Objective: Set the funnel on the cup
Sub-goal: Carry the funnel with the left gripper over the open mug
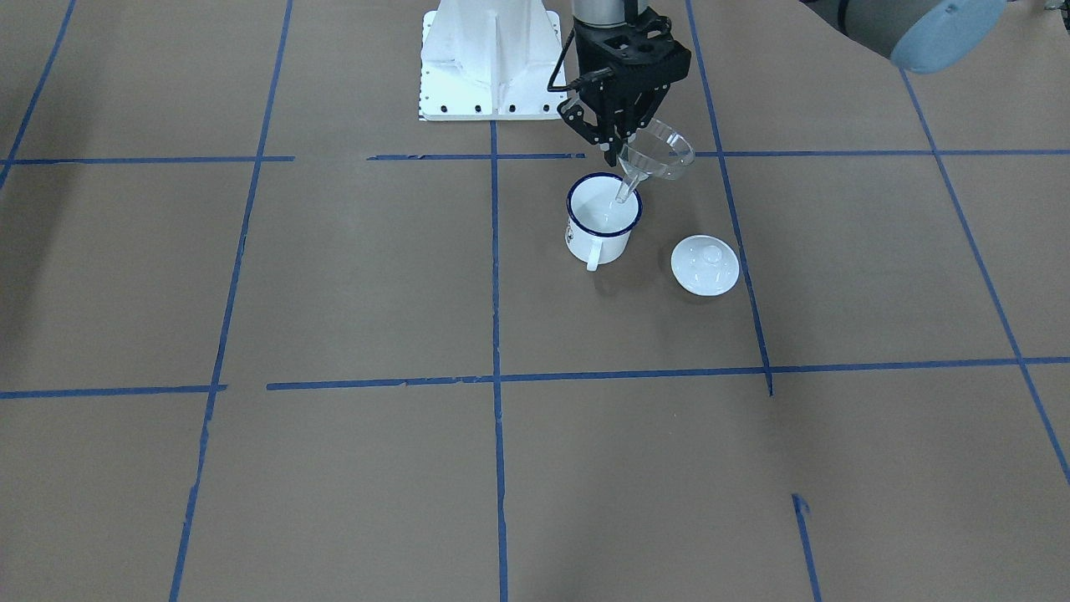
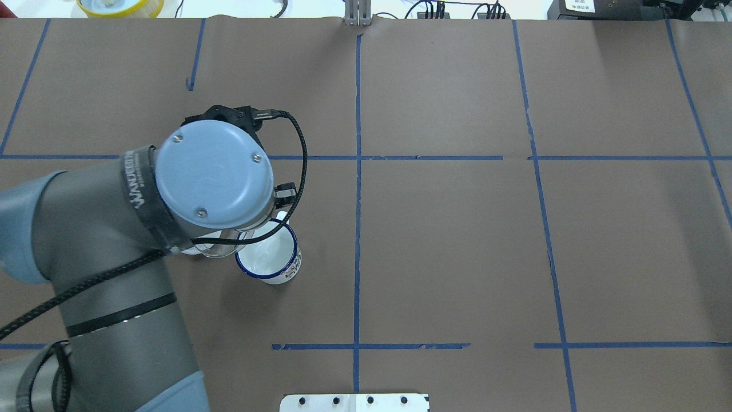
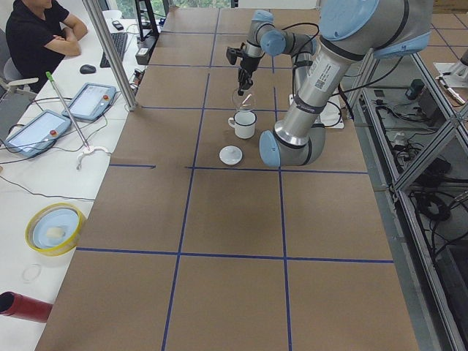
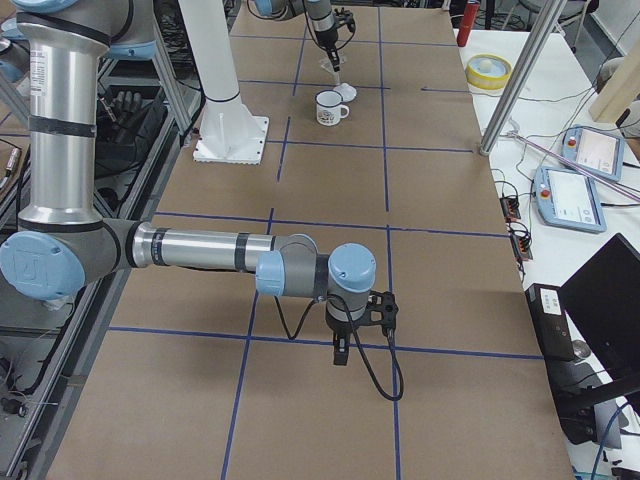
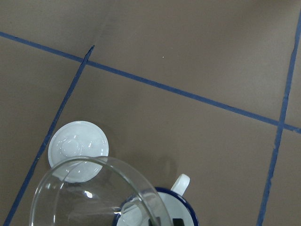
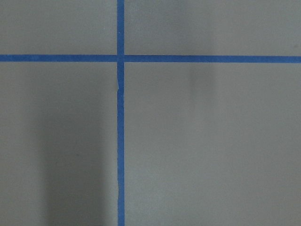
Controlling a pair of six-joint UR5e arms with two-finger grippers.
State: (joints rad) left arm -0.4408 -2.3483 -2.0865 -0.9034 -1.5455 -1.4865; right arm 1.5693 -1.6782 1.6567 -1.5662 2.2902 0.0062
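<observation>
Exterior front-facing view: my left gripper (image 1: 617,149) pinches the rim of the clear, glossy funnel (image 1: 664,150). It is tilted, narrow spout over the mouth of the white enamel, blue-rimmed cup (image 1: 600,221). A round knobbed lid (image 1: 705,265) lies beside it, on the robot's left. Right gripper (image 4: 342,350): open and empty.

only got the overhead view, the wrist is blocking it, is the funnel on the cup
observer: no. In the front view the funnel hangs tilted, spout over the cup mouth, cone above the rim.
operator: is it gripped or loose
observer: gripped. The left gripper is shut on the funnel's rim.
operator: anything close to the cup
observer: a white lid lies flat on the table beside the cup, not touching it.
</observation>
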